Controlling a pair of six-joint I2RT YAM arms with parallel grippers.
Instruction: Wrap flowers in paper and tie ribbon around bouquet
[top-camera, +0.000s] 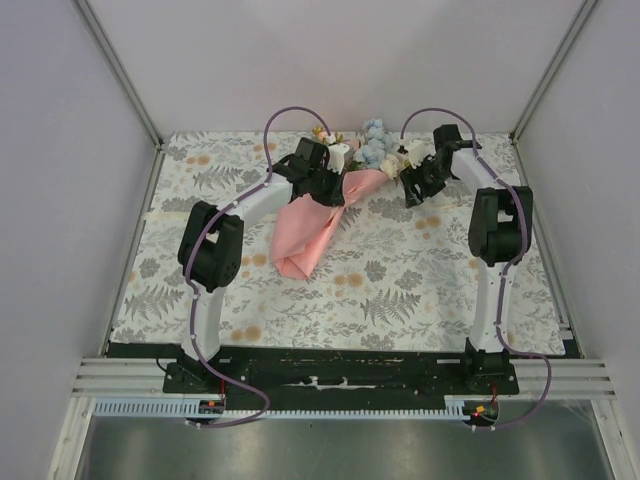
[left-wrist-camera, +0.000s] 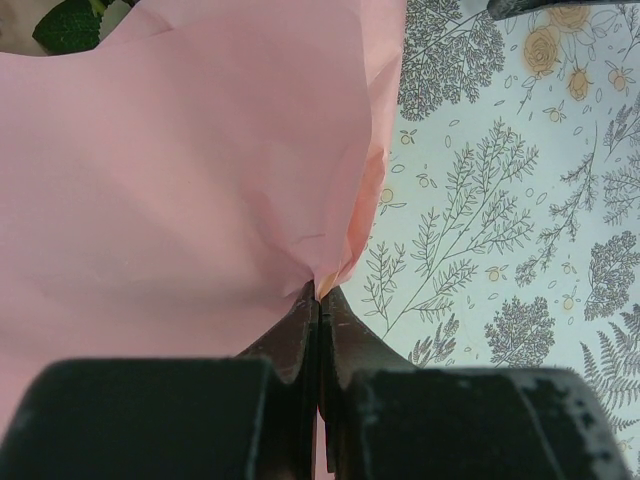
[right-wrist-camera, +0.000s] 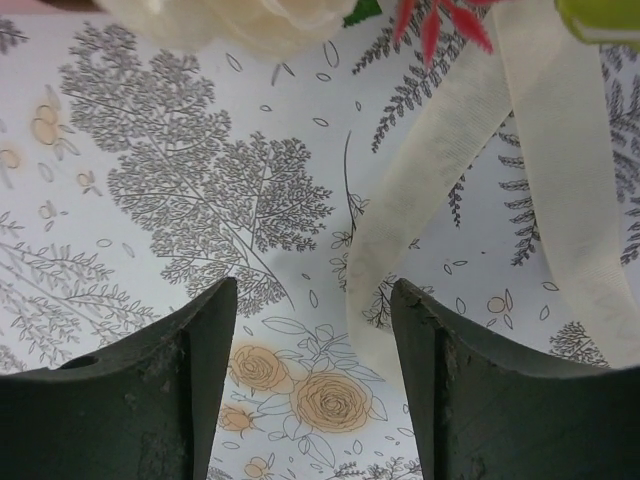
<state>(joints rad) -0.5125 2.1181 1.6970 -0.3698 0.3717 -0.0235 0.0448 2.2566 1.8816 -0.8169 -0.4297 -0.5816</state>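
Note:
The bouquet lies on the table, its salmon-pink paper (top-camera: 305, 235) forming a cone with the narrow end toward the front. The flowers (top-camera: 372, 145) stick out at the far end: pale blue, white and peach blooms. My left gripper (top-camera: 328, 190) sits at the cone's waist, shut on a pinched fold of the paper (left-wrist-camera: 180, 170); the jaw tips (left-wrist-camera: 318, 292) meet on it. My right gripper (top-camera: 412, 192) stands open just right of the blooms. In its wrist view the cream ribbon (right-wrist-camera: 430, 200) loops loosely down beside the right finger (right-wrist-camera: 450, 380), ungripped, under a white bloom (right-wrist-camera: 230, 15).
A floral-print tablecloth (top-camera: 400, 290) covers the table. Grey walls with metal frame posts close in the left, right and back. Purple cables (top-camera: 285, 112) arch over both arms. A black base rail (top-camera: 340, 365) runs along the near edge.

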